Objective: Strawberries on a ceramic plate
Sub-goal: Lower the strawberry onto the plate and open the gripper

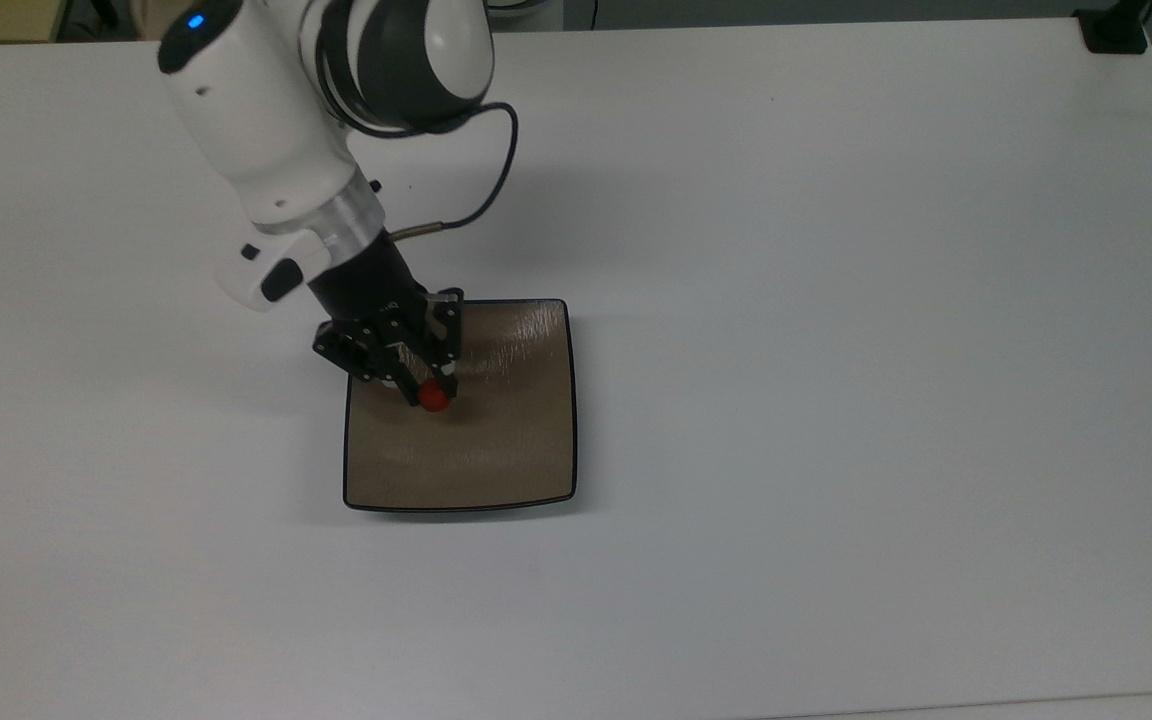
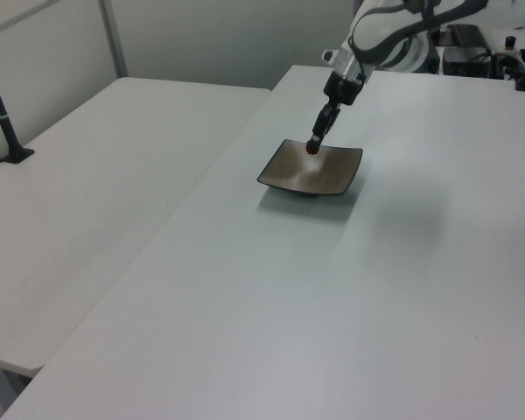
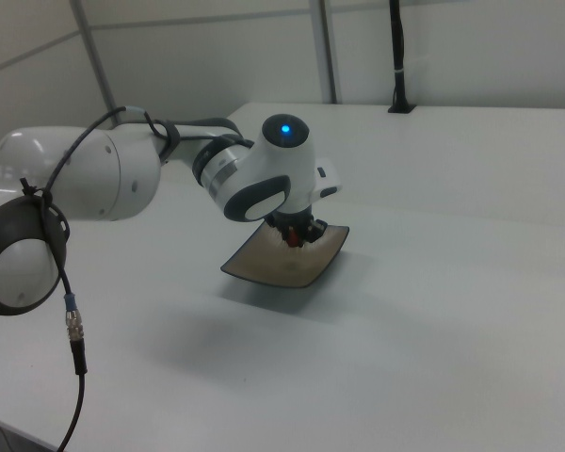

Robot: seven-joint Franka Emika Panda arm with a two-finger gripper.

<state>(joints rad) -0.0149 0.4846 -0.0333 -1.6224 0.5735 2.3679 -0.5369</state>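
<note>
A small red strawberry (image 1: 433, 398) is pinched between my black fingers, and my gripper (image 1: 431, 393) is shut on it above the upper left part of the ceramic plate (image 1: 506, 450) in the top view. The plate is square, glossy tan-brown with a thin dark rim, and rests flat on the white table. The left view has the strawberry (image 2: 313, 149) hanging just over the plate (image 2: 328, 178) near its far edge, under the gripper (image 2: 314, 147). In the right view the white wrist covers most of the gripper (image 3: 297, 238) above the plate (image 3: 273, 266).
The white table (image 1: 836, 300) spreads wide around the plate. A second white table (image 2: 96, 175) stands at the left view's left with a black pole (image 2: 2, 114) on it. A black cable (image 1: 481, 190) loops off my wrist. Another black mount (image 1: 1114, 30) sits at the top view's far right corner.
</note>
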